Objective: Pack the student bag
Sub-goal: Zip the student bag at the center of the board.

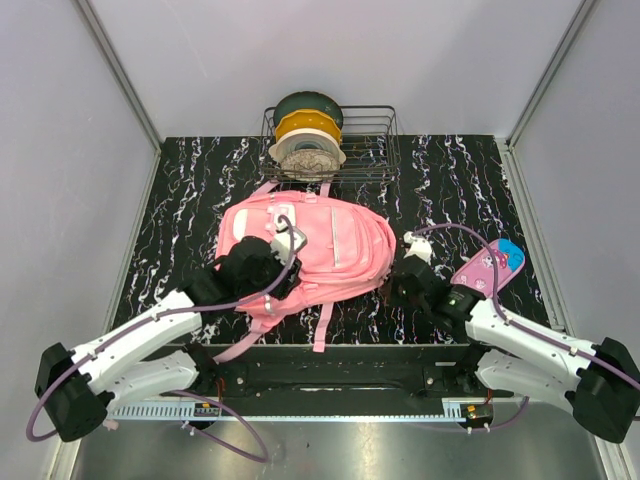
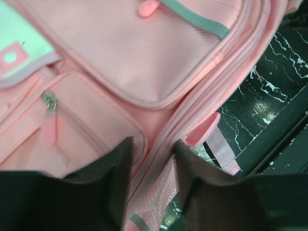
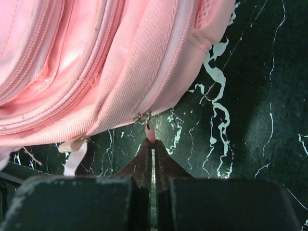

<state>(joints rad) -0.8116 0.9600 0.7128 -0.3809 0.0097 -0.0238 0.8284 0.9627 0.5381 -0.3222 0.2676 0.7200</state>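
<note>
Student bag [image 1: 335, 245], a large soft pink fabric backpack with pink straps, lies flat at the middle of the black, white-veined bench [image 1: 180, 200], between the two arms, its straps trailing toward the near edge. At its near left side the left pincer [image 2: 153, 144] stands part-way closed across a ridge of the zipped side seam, pink fabric filling the gap between its dark fingers [image 2: 115, 178]. Just ahead of it lie a front pocket with a pink zip tab [image 2: 48, 130] and, farther on, a pale-green patch [image 2: 19, 41] with a small pink square badge, any writing on it too blurred to read. At the bag's right edge the right pincer [image 3: 153, 147] is pinched narrow on a small pink zip pull [image 3: 150, 134] hanging from a metal slider, low over the bench. Right of that arm, apart from the bag, lies a small pink pencil case [image 1: 488, 268] with a cartoon print and a blue end, the print too small to read. At the far edge a wire dish rack holds dishes one behind another: cream [image 1: 308, 158], then yellow [image 1: 308, 125], then dark green [image 1: 308, 102]. A round patterned plate stands in front of the cream dish.
</note>
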